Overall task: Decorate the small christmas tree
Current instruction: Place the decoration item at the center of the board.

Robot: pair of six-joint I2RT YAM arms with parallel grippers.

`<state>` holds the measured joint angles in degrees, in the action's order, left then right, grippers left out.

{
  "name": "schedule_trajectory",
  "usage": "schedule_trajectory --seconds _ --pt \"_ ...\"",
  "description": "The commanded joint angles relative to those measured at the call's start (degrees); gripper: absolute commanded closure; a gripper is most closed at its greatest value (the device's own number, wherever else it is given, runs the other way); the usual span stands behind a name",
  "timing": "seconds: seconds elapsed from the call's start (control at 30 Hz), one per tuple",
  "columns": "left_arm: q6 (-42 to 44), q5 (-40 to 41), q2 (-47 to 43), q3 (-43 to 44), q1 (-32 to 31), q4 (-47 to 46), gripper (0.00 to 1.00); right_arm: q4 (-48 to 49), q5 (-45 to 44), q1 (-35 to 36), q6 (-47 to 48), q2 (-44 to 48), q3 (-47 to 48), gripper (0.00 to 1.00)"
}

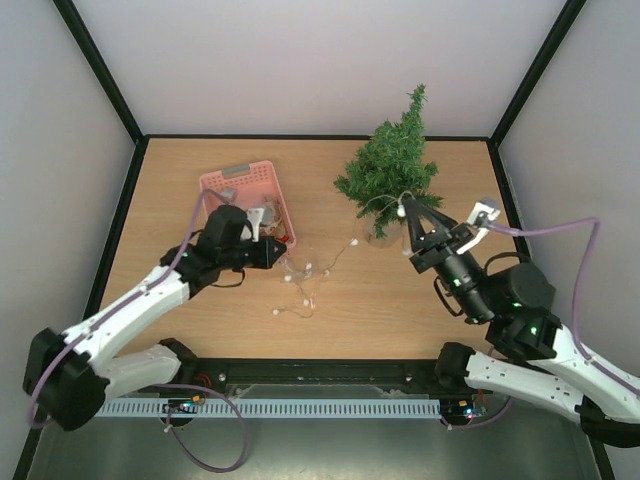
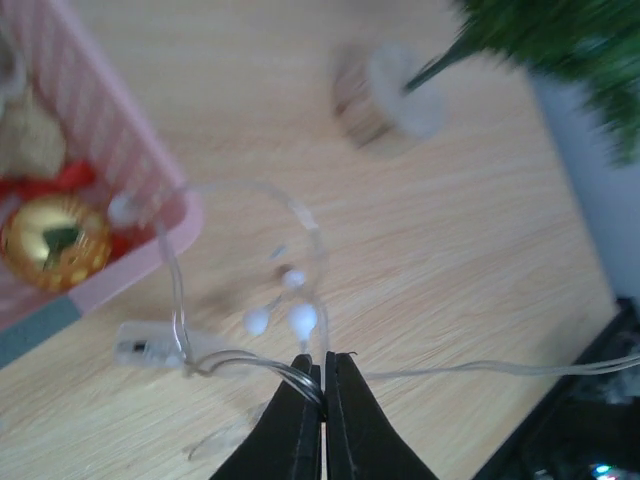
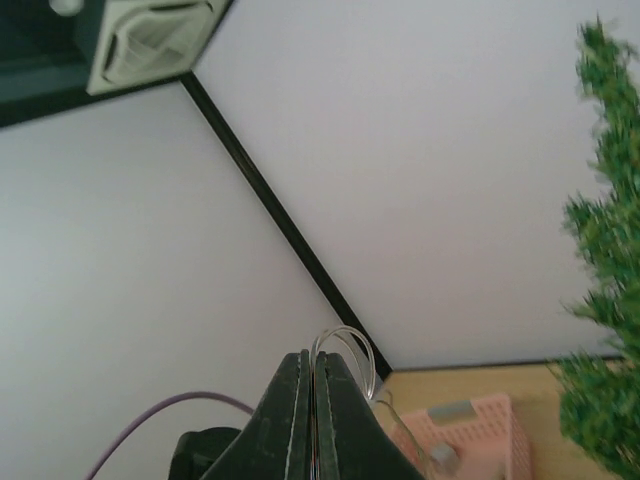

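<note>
small christmas tree (image 1: 390, 170): dark green, bushy, pointed, far right | light string (image 2: 303, 320) is pinched by left gripper (image 2: 322, 368), right gripper (image 3: 315, 362)

Wooden desk (image 1: 350, 312) carries a pink basket (image 1: 262, 172) left, the small christmas tree (image 1: 390, 170) right, a light string (image 1: 298, 297) sprawling between them.

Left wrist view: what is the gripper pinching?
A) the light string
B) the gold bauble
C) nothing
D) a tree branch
A: the left gripper is shut on the thin wire of the light string, while the gold bauble lies apart in the basket.
</note>
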<state>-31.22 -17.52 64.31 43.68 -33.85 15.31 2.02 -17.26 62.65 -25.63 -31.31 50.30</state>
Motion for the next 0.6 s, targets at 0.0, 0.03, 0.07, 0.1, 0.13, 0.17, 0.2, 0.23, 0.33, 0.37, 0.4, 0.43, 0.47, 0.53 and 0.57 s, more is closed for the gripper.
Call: schedule_trajectory --seconds 0.0,0.03,0.07,0.1,0.13,0.17,0.2,0.23,0.33,0.37,0.4,0.43,0.47,0.53,0.57 --pt "-3.4 -0.9 -7.6 5.2 -0.2 3.9 0.98 6.3 2.2 0.4 3.0 2.2 3.5 0.98" --pt "-4.0 -1.7 -8.9 5.8 -0.2 4.1 0.98 6.5 2.3 0.4 3.3 2.4 3.8 0.98" --pt "-4.5 -2.3 -10.2 6.6 -0.2 4.7 0.98 6.7 1.8 0.4 3.6 2.9 4.0 0.98" --pt "-4.7 -2.5 -10.9 7.5 -0.2 5.5 0.98 6.8 0.7 0.4 3.9 3.3 3.9 0.98" --pt "-4.7 -2.5 -11.6 8.5 -0.2 6.4 0.98 7.0 -0.9 0.4 4.1 3.9 3.5 0.98" --pt "-4.7 -2.3 -12.4 9.5 -0.2 7.2 0.98 7.0 -2.7 0.4 4.1 4.4 3.2 0.98" --pt "-4.7 -2.1 -13.1 10.4 -0.2 7.9 0.98 6.7 -5.3 0.4 3.8 4.8 2.8 0.98" --pt "-4.8 -2.0 -13.8 11.4 -0.2 8.5 0.98 5.1 -8.1 0.4 2.8 4.9 2.8 0.98" --pt "-5.2 -2.2 -14.7 14.5 -0.2 9.8 0.98 -2.2 -14.6 0.4 0.5 4.1 4.9 0.98" --pt "-5.1 -2.1 -14.7 15.2 -0.2 10.5 0.98 -5.3 -16.9 0.4 -0.3 3.8 5.0 0.98" --pt "-4.9 -1.8 -14.6 15.4 -0.2 11.2 0.98 -8.4 -20.9 0.4 -1.8 3.6 4.9 0.98" --pt "-4.4 -1.4 -14.4 15.4 -0.2 12.2 0.98 -11.9 -23.7 0.4 -4.3 3.3 4.6 0.98" --pt "-3.8 -0.9 -14.3 15.1 -0.2 13.3 0.98 -15.6 -27.0 0.4 -6.6 3.3 4.3 0.98" --pt "-2.5 0.7 -14.2 14.8 -0.2 16.8 0.98 -23.0 -33.2 0.4 -11.1 4.0 4.5 0.98" --pt "-1.9 2.5 -14.4 15.1 -0.2 18.5 0.98 -26.1 -36.3 0.4 -13.2 5.0 5.1 0.98"
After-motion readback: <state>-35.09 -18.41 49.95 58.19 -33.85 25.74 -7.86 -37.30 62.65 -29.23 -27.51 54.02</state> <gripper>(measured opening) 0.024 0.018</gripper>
